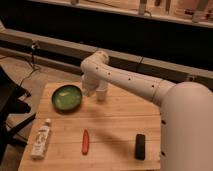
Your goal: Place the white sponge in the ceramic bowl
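The green ceramic bowl (67, 96) sits at the back left of the wooden table (115, 120). My white arm reaches in from the right and bends down just right of the bowl. The gripper (90, 90) is at the arm's lower end, close over the bowl's right rim, and it is shut. I cannot make out the white sponge; it may be hidden at the gripper. A small white cup-like thing (102, 94) stands under the arm, right of the gripper.
A white bottle (41, 140) lies at the front left. A thin red object (85, 141) lies in the front middle, with a black block (140, 146) to its right. Dark chair parts (10, 107) stand off the table's left edge.
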Robot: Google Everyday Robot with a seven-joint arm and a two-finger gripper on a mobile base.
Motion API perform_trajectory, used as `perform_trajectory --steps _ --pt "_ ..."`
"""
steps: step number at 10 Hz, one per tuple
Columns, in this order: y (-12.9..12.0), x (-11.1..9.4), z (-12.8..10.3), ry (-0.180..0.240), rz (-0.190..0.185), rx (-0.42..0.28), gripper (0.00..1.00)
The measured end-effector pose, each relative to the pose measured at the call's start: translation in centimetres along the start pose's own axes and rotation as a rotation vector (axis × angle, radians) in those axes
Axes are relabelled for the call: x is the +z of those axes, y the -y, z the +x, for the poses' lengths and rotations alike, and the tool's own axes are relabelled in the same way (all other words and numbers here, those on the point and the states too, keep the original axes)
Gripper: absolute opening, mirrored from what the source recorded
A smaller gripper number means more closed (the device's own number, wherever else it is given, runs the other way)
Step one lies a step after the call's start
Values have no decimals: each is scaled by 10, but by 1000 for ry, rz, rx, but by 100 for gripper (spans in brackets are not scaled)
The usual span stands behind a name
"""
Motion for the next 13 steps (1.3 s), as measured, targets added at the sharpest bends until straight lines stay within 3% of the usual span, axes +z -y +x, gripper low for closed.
perform_trajectory --steps 13 --pt "22 8 -16 5 27 -59 0"
